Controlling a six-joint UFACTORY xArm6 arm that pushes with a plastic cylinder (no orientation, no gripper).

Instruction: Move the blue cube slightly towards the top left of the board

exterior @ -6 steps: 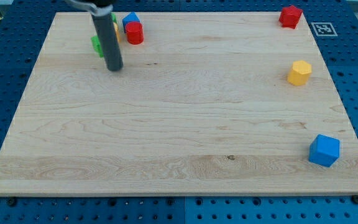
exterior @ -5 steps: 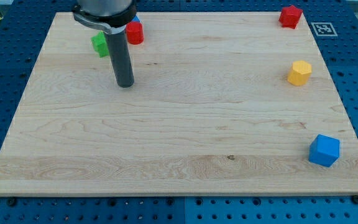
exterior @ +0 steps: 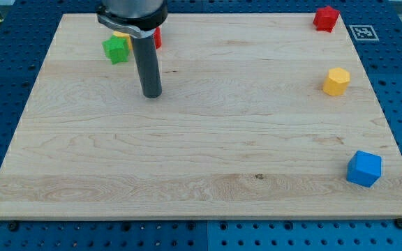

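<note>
The blue cube (exterior: 363,169) sits near the board's bottom right corner. My tip (exterior: 152,94) rests on the board in the upper left part, far to the left of and above the blue cube. Nothing touches the tip. The rod rises from it toward the view's top and hides part of the blocks behind it.
A green block (exterior: 116,49) lies left of the rod near the top left. A red block (exterior: 157,37) and a bit of a yellow one (exterior: 120,34) peek out behind the rod. A red block (exterior: 326,18) is at the top right, a yellow hexagonal block (exterior: 336,81) below it.
My tip has slid to the right and slightly down, away from the green block. The rod now covers the blue block and most of the red one at the top left.
</note>
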